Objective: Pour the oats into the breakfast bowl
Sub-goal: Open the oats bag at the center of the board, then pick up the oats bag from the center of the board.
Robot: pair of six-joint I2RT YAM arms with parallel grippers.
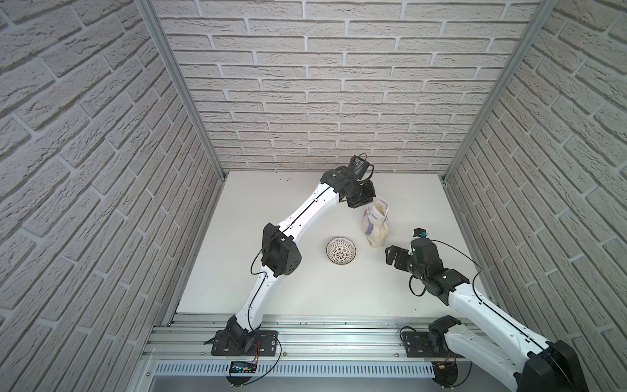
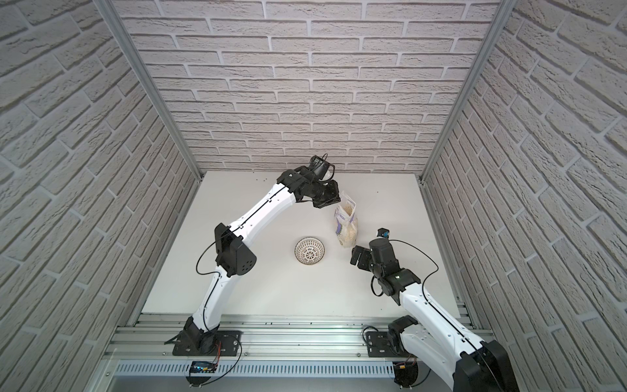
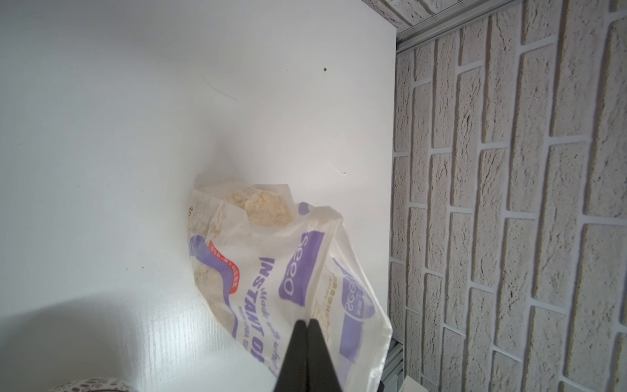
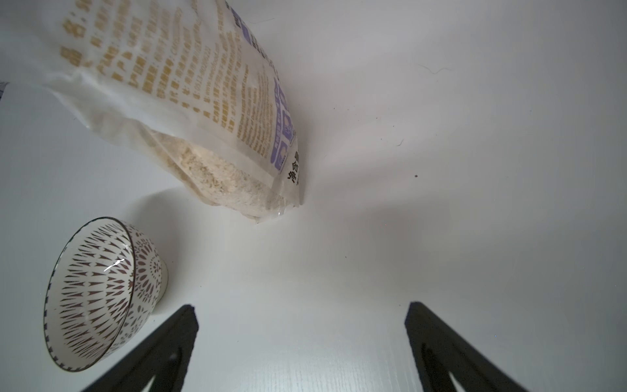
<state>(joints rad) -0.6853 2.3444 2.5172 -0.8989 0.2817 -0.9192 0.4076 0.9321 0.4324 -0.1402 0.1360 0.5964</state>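
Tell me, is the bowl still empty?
Empty. In both top views the bowl shows only its dark pattern inside, no flakes. The oats are all in the bag standing beside it.

Pale beige oats (image 3: 268, 210), white bag with purple print (image 3: 298, 268), white bowl with dark lattice (image 4: 91, 295)

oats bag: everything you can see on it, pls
The oats bag is soft clear-and-white plastic with purple print, a red-edged mark and "INSTANT" lettering. It stands roughly upright on the white table, beyond and to the right of the bowl in both top views, apart from it. Its top is open, with pale flakes settled inside. The left gripper is shut on its top edge. The right gripper is open, not touching.
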